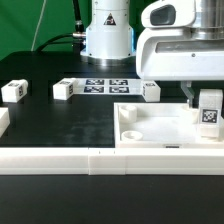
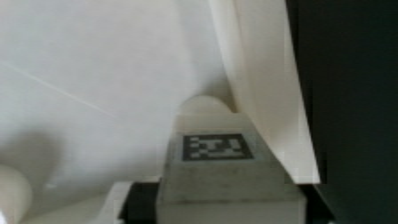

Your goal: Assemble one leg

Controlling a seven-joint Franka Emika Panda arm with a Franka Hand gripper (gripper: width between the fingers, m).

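My gripper [image 1: 207,103] is shut on a leg [image 1: 209,112], a small white block with a black-and-white tag on its face. It holds the leg upright at the corner of the big white tray-like piece [image 1: 150,125] on the exterior view's right. In the wrist view the leg [image 2: 217,160] sits between my dark pads [image 2: 146,200], its tag facing the camera, against the tray's raised rim [image 2: 263,80] and over its floor. Three more legs lie on the black table: one [image 1: 13,91] at the exterior view's left, one [image 1: 63,90] beside it, one [image 1: 151,91] behind the tray.
The marker board [image 1: 104,86] lies flat at the back in front of the robot base [image 1: 106,35]. A long white rail [image 1: 100,160] runs along the front of the table. A white part [image 1: 3,122] shows at the exterior view's left edge.
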